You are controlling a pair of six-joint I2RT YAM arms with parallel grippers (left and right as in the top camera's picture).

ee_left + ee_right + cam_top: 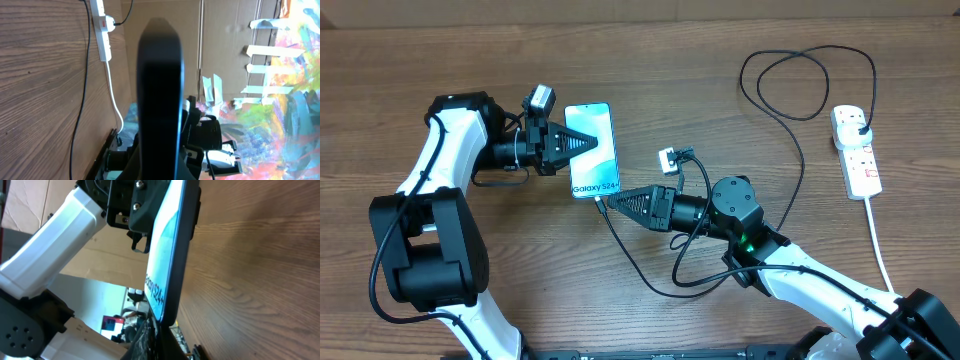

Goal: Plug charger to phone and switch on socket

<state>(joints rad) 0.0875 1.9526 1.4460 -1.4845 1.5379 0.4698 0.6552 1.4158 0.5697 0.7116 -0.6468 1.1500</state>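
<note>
Where right claw [608, 201] closes, connector hides.

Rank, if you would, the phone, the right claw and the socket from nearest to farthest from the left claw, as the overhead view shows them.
1. phone: gripped at its edge by the left claw, centre-left.
2. right claw: at the phone's lower end, centre.
3. socket: far right side.
</note>
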